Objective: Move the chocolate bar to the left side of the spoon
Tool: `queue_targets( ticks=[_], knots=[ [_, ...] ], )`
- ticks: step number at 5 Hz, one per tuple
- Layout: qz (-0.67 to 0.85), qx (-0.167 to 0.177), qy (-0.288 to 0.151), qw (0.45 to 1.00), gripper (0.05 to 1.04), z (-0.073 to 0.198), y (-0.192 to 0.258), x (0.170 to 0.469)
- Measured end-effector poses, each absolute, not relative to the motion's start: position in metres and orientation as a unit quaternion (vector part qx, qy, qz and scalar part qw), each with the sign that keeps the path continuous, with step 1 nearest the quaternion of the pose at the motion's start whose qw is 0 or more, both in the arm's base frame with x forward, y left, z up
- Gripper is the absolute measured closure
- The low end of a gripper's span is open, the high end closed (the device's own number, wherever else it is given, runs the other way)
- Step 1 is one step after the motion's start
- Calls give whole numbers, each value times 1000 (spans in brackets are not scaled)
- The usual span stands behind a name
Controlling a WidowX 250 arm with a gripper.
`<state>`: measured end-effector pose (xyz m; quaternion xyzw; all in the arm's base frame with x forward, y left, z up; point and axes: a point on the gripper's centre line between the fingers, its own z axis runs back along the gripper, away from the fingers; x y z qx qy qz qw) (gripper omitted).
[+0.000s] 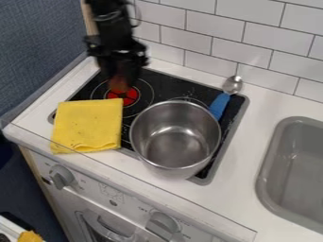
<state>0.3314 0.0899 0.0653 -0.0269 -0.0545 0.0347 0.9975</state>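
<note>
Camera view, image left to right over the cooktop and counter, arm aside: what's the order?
Folded yellow cloth → round stainless steel pot → metal spoon with a blue handle → grey sink basin.

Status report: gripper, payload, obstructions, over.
Gripper over stove, near red burner. Possible chocolate bar, reddish-brown, just below it, unconfirmed. Pot crowding space left of the spoon in view.

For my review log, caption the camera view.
Black gripper over a stove with yellow cloth, metal pot, blue-handled spoon.
</note>
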Motion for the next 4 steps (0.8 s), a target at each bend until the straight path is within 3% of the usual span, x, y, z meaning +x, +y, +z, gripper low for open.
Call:
queue_targets(
  ticks=[1,2,4],
  knots=[
    [13,-24,-10,1000,494,41,55,352],
    [38,-27,4,999,493,28,43,368],
    [52,-3,-20,998,494,35,35,388]
  ],
)
